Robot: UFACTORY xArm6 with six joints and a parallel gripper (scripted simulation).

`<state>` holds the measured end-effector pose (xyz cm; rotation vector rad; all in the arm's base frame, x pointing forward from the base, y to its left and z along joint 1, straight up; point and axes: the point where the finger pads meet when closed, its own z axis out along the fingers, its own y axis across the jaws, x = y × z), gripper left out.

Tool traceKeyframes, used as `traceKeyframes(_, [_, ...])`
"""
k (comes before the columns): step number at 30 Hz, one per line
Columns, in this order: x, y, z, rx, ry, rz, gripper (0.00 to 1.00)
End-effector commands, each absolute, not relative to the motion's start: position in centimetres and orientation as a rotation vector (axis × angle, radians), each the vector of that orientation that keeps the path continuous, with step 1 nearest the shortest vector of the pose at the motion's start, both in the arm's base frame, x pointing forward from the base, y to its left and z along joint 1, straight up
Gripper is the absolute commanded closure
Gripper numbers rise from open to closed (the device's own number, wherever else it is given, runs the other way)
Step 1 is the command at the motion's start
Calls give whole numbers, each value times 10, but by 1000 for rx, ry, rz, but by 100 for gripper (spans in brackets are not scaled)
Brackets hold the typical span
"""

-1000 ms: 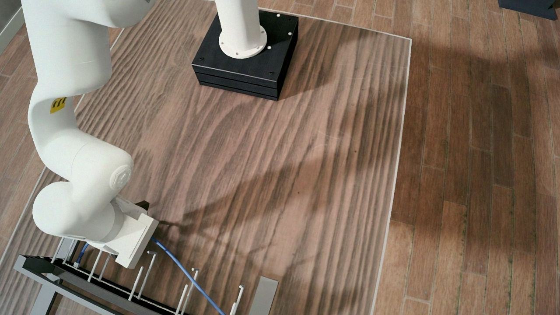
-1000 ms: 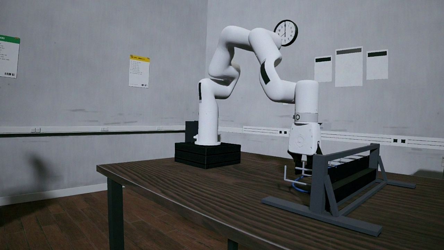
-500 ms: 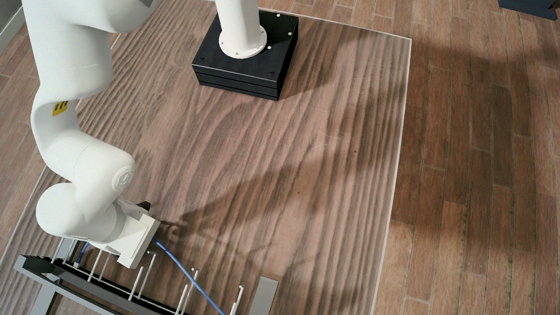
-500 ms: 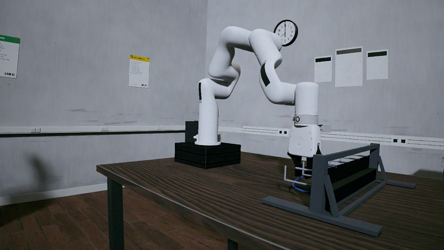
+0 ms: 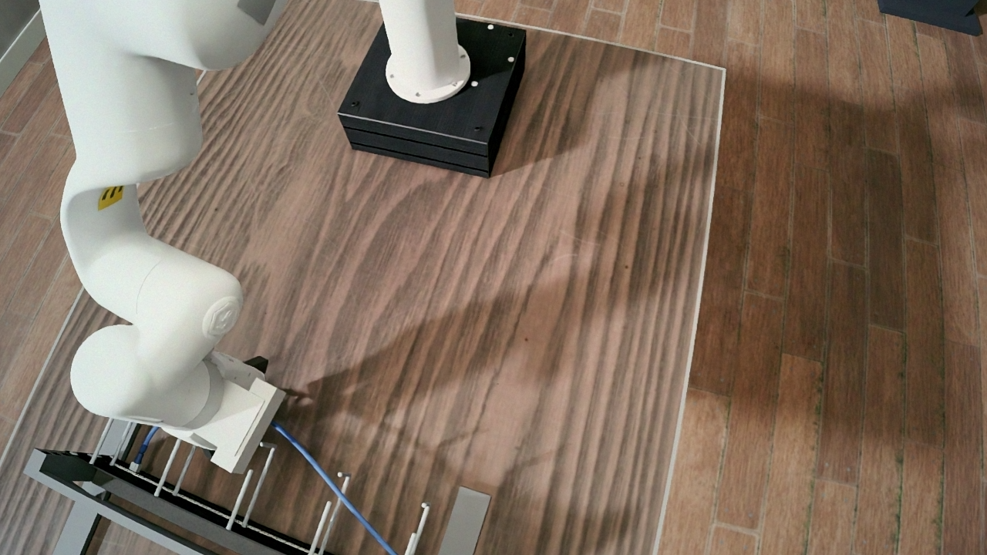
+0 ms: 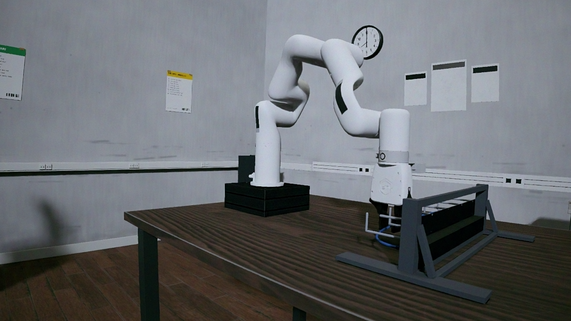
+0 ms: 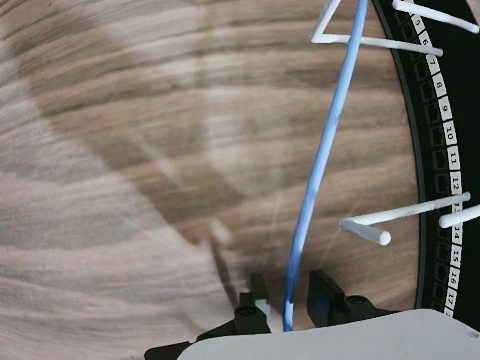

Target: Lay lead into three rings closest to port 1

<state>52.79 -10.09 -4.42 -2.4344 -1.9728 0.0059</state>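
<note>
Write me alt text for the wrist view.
A blue network lead runs from the top edge down toward the pincer's parted dark fingers, not gripped. To its right, numbered ports line a black rack with pale steel rings, above a wood-grained table.
</note>
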Motion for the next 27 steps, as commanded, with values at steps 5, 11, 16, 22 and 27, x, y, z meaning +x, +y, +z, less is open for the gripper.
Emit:
traceKeyframes(5, [530,-101,-45,-2437,-1975,1,67])
traceKeyframes(11, [530,-101,-47,-2437,-1975,1,67])
traceKeyframes(16, [530,-101,-47,-2437,-1975,1,67])
traceKeyframes(22, [530,-101,-47,-2437,-1975,1,67])
traceKeyframes(27, [530,-101,-47,-2437,-1975,1,67])
